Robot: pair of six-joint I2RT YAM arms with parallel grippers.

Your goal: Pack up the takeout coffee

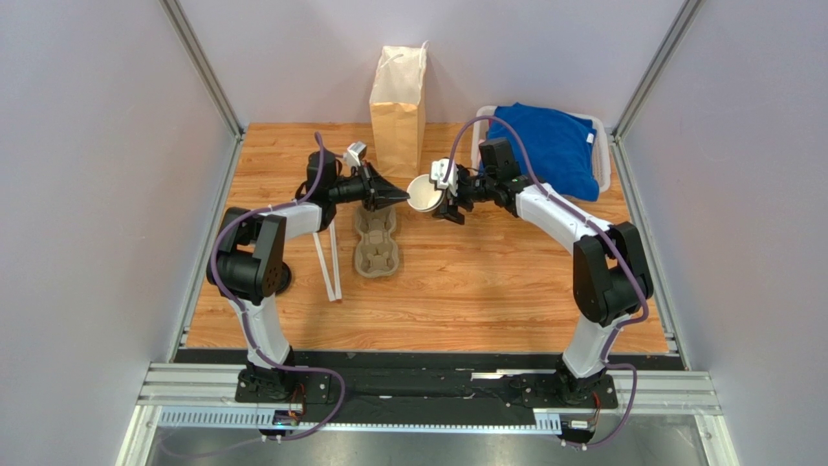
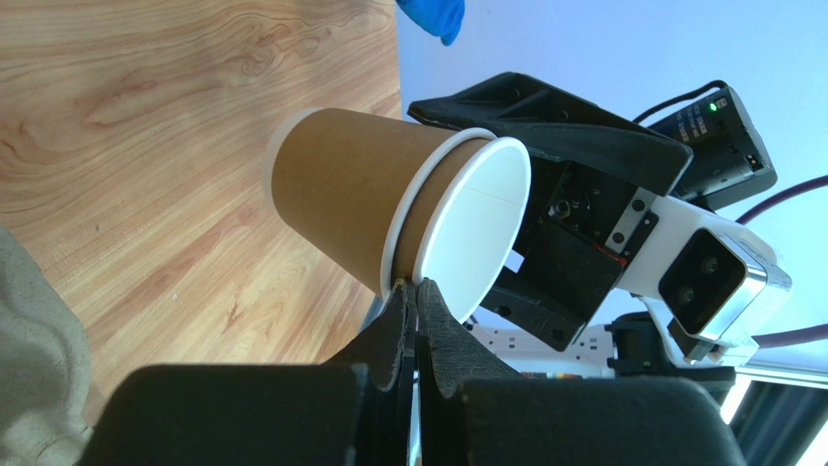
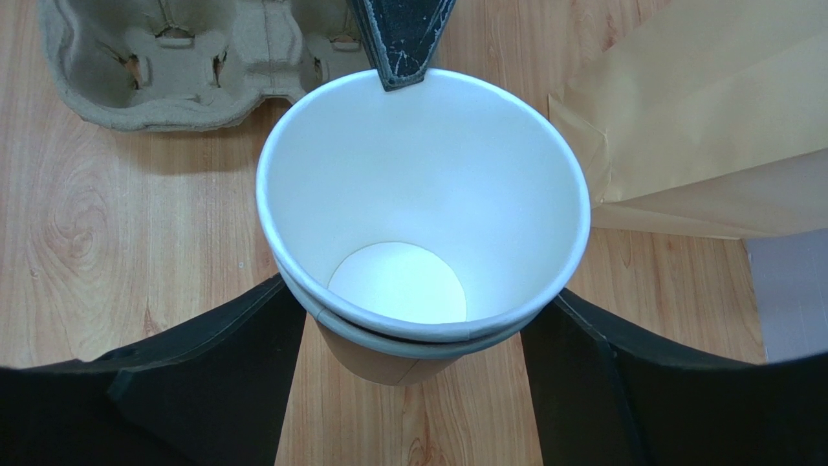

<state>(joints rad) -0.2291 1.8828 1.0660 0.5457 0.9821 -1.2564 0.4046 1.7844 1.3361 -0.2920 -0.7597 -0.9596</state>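
Now the right gripper (image 1: 447, 198) clamps the outer cup (image 2: 340, 199), held roughly upright with its mouth facing up, while the left gripper (image 2: 416, 293) pinches the rim of the inner cup (image 3: 428, 184).

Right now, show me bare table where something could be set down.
Free: the wood of the table between the cup carrier and the right arm's base, down to the near edge. Crowded: back middle, where paper bag, left gripper, right gripper and nested cups meet.

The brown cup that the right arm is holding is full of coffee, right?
No, the brown cup is empty: the right wrist view shows its bare white bottom. The right end effector does hold it.
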